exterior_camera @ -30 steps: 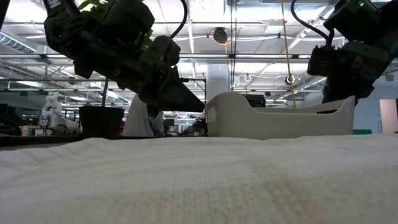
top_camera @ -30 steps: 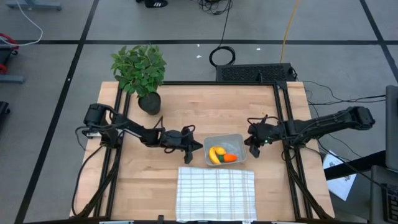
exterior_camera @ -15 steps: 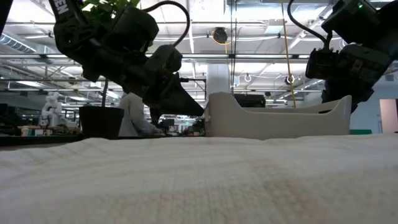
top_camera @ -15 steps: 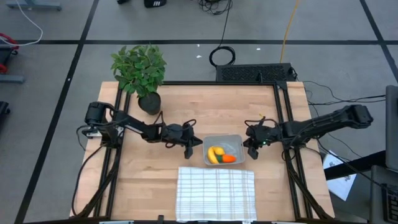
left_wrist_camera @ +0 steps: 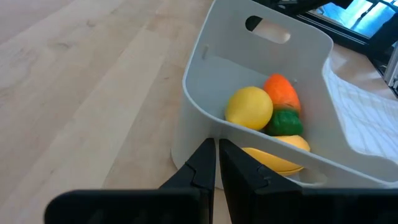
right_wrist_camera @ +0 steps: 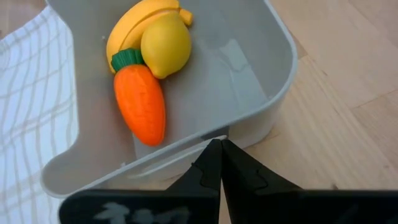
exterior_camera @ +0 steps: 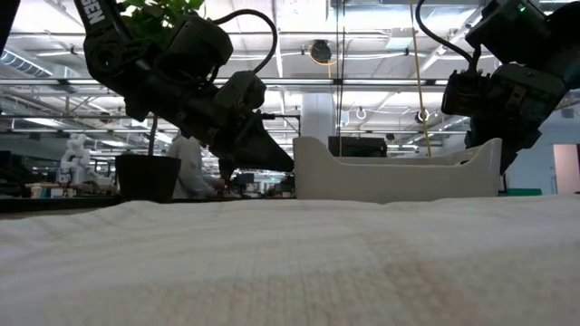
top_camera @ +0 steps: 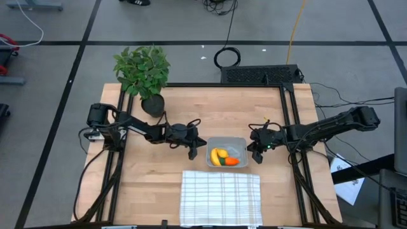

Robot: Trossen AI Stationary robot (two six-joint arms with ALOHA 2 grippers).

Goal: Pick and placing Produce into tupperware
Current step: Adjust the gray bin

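The tupperware point(top_camera: 236, 140) is a shallow grey-clear tub resting on its base on the wooden table, just beyond the checked cloth. In it lie the yellow banana point(right_wrist_camera: 140, 22), the lemon point(right_wrist_camera: 165, 43) and the orange carrot point(right_wrist_camera: 142, 107) with its green top. My left gripper point(top_camera: 193, 153) is shut, its tips at the tub's left end wall point(left_wrist_camera: 205, 124). My right gripper point(top_camera: 255, 156) is shut at the tub's right end. In the low view the tub point(exterior_camera: 390, 177) stands between the two grippers. My left gripper has its shut fingertips point(left_wrist_camera: 208, 155) low at the tupperware's left end wall, coming slanting down from the table's left; whether they touch it I cannot tell. My right gripper presses its shut fingertips point(right_wrist_camera: 211, 155) against the tupperware's right end wall point(right_wrist_camera: 186, 144) just under the rim, slanting down from the table's right. The tub stays flat on the table.
A white checked cloth point(top_camera: 220, 197) lies along the near edge, right in front of the tub. A potted plant point(top_camera: 143, 73) stands at the far left corner. Bare wood point(top_camera: 222, 108) lies beyond the tub. Black frame rails point(top_camera: 289, 121) run along both sides.
My right gripper has moved toward the table's left, and the tupperware has slid a little leftward along the table with the produce inside. My left gripper has shifted slightly toward the far edge, beside the tub's left end. Both have stayed shut.
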